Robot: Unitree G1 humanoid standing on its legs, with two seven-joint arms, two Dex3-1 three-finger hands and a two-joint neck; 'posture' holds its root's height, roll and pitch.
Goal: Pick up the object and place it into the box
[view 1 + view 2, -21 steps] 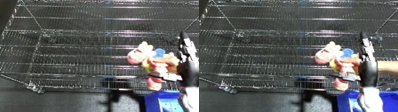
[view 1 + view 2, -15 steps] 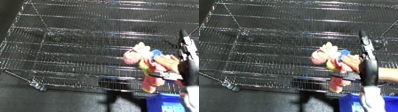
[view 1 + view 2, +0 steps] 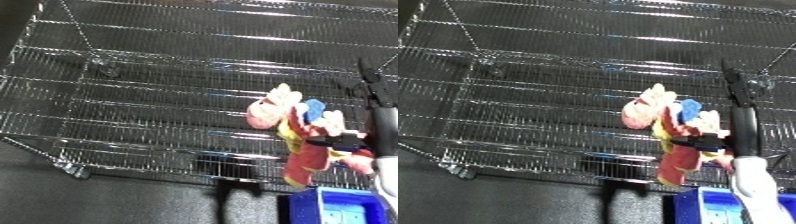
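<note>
Pink, yellow, blue and red plush toy (image 3: 298, 131), blue bin (image 3: 345, 206), silver wire shelf (image 3: 151, 95), black fingers (image 3: 698, 142)

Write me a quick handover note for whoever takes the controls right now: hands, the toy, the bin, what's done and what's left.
Right hand: fingers curled round the plush toy, held up in front of the wire shelf.
Left hand: not in view.
Blue bin: at the lower right, just below the toy.
Done: toy picked up.
Left: bring it over the bin, lower it and let go.
</note>
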